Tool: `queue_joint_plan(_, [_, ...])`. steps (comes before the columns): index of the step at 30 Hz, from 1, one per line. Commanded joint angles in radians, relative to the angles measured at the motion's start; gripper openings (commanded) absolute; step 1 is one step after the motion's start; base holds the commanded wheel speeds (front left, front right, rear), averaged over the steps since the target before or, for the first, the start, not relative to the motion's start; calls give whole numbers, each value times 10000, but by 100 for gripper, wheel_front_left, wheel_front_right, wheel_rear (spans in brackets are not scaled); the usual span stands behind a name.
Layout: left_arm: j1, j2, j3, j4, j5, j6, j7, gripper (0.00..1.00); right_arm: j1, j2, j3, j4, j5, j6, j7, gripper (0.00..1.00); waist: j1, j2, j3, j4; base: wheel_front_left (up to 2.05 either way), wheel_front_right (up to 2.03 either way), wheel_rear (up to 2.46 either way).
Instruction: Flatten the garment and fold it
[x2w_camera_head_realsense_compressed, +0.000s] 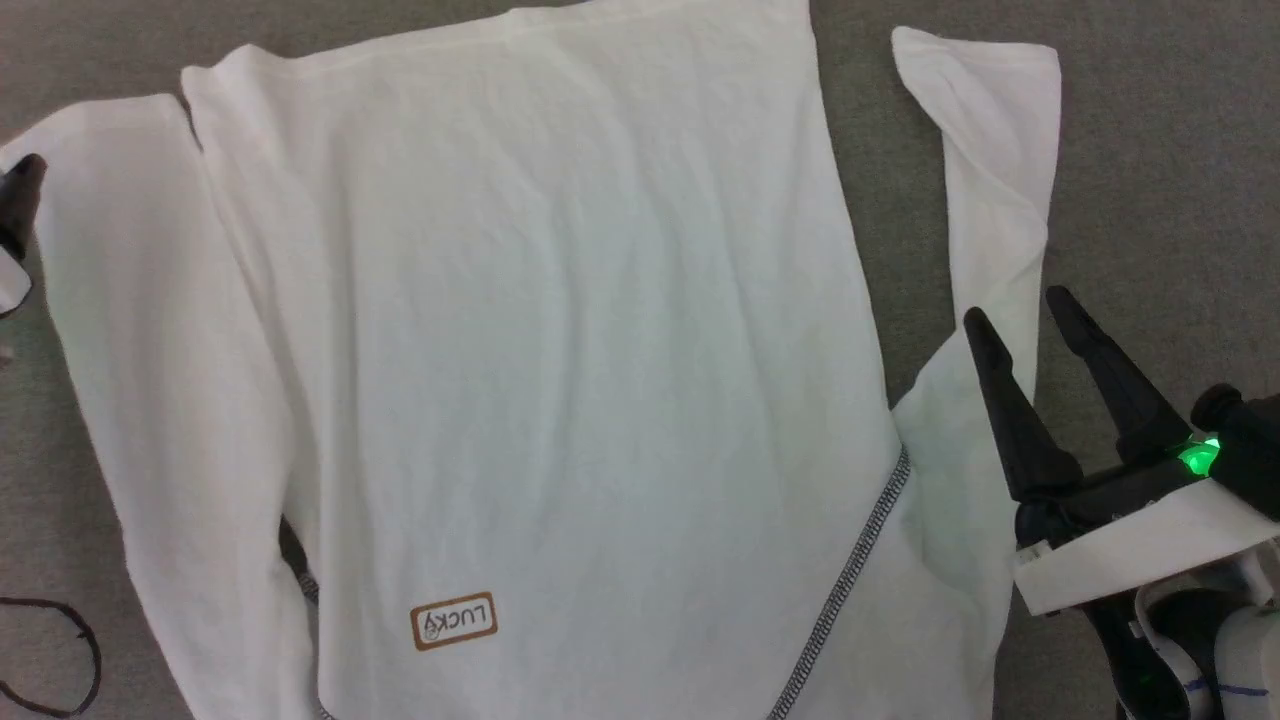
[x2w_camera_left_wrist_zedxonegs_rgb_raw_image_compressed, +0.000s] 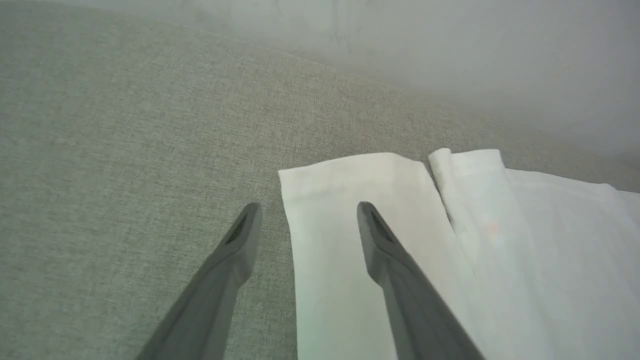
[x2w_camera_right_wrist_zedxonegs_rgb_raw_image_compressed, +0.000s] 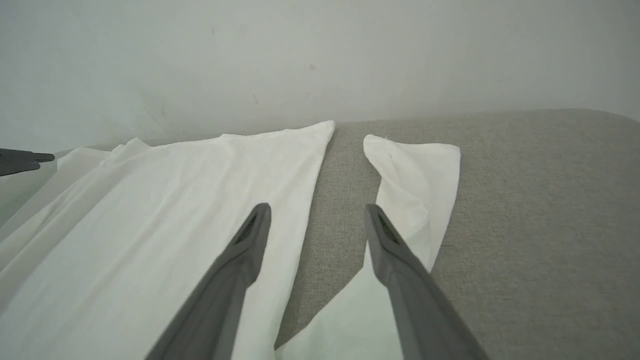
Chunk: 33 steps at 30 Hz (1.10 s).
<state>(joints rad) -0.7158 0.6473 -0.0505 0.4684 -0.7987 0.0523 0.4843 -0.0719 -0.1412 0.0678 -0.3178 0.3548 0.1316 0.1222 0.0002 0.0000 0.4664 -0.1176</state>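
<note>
Grey fabric surface (x2w_camera_head_realsense_compressed: 1150, 150) | garment (x2w_camera_head_realsense_compressed: 560, 300) spread flat (label (x2w_camera_head_realsense_compressed: 453, 621) showing) | left gripper (x2w_camera_left_wrist_zedxonegs_rgb_raw_image_compressed: 308, 207) wide | right gripper (x2w_camera_head_realsense_compressed: 1016, 307) wide

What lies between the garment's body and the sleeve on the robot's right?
Bare grey cloth surface, a wedge narrowing toward the garment's armpit. The head view shows it, as does the right wrist view.

Left gripper (x2w_camera_left_wrist_zedxonegs_rgb_raw_image_compressed: 308, 205), right gripper (x2w_camera_right_wrist_zedxonegs_rgb_raw_image_compressed: 317, 205): fingers wide apart.

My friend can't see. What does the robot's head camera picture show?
A big white long-sleeved shirt lies spread out on a grey cloth surface, with a small brown label near the bottom. The robot's right hand is open and empty, over the sleeve on the right.
</note>
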Motion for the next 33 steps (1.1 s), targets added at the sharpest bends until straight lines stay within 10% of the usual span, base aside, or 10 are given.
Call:
queue_joint_plan(1, [-151, 79, 47, 86, -74, -66, 54, 100, -137, -36, -3, 44, 30, -9, -41, 100, -2, 0, 575, -575, 0, 0, 0])
queue_joint_plan(9, [69, 583, -222, 867, -212, 67, 1579, 100, -226, -113, 74, 393, 183, -9, -209, 100, -2, 0, 790, -949, 0, 0, 0])
queue_joint_plan(12, [335, 498, -552, 984, -425, 171, 2790, 0, -197, -128, 35, 489, 195, -9, -246, 100, -2, 0, 704, -968, 0, 0, 0])
queue_joint_plan(33, [2443, 1667, 895, -877, 498, 1214, -589, 0, 1244, 233, -1438, 446, -96, -9, 353, 100, -2, 0, -1994, 784, 0, 0, 0])
